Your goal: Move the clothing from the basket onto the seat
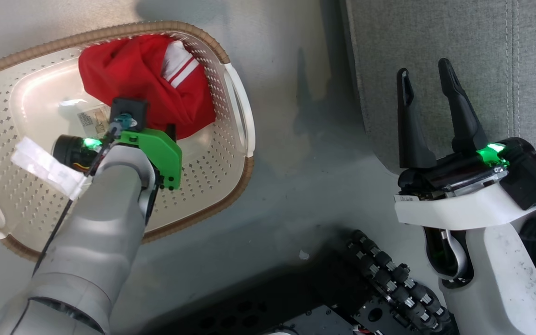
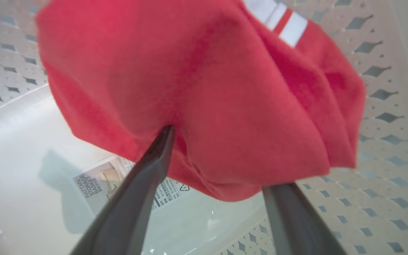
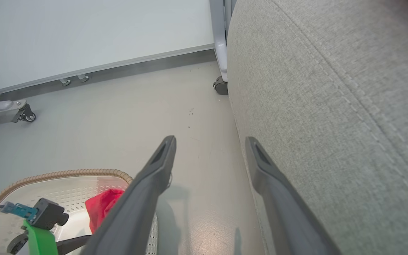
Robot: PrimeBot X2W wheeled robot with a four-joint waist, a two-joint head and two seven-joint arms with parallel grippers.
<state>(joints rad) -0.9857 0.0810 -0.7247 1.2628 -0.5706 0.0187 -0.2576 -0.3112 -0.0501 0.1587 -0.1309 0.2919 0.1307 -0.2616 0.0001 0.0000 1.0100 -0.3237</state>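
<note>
Pale and thick, the left forearm [image 1: 96, 232] rises from about 7 o'clock in the head view and reaches into the laundry basket [image 1: 212, 158], which stands on the grey floor [image 1: 296, 139] toward 10 o'clock. Its wrist is bent so the left gripper [image 2: 221, 159] points down into the bowl. The fingers are spread wide either side of a lobe of the red garment [image 1: 142, 79]: one tip touches a crease, the other goes under the hem, and nothing is pinched yet. The garment is bunched against the basket's wall at about 1 o'clock, white stripes on its far side, just beside the paper label [image 2: 90, 184] on the bottom. From where I stand, the step in hand looks like the grasp. It would go best if the fingers sank a little deeper to take a thick fold rather than the thin edge, then closed firmly. A straight lift should follow until the cloth clears the brown rim [image 1: 244, 172]. Only then should the arm swing toward 2 o'clock and the grey seat cushion [image 1: 435, 28]. A shallow pinch could slip, and trailing cloth might snag the white handle [image 1: 242, 107]. Over at 3 o'clock the right gripper [image 1: 424, 67] hangs beside the cushion's edge, fingers pointing to 12, parted and empty.
</note>
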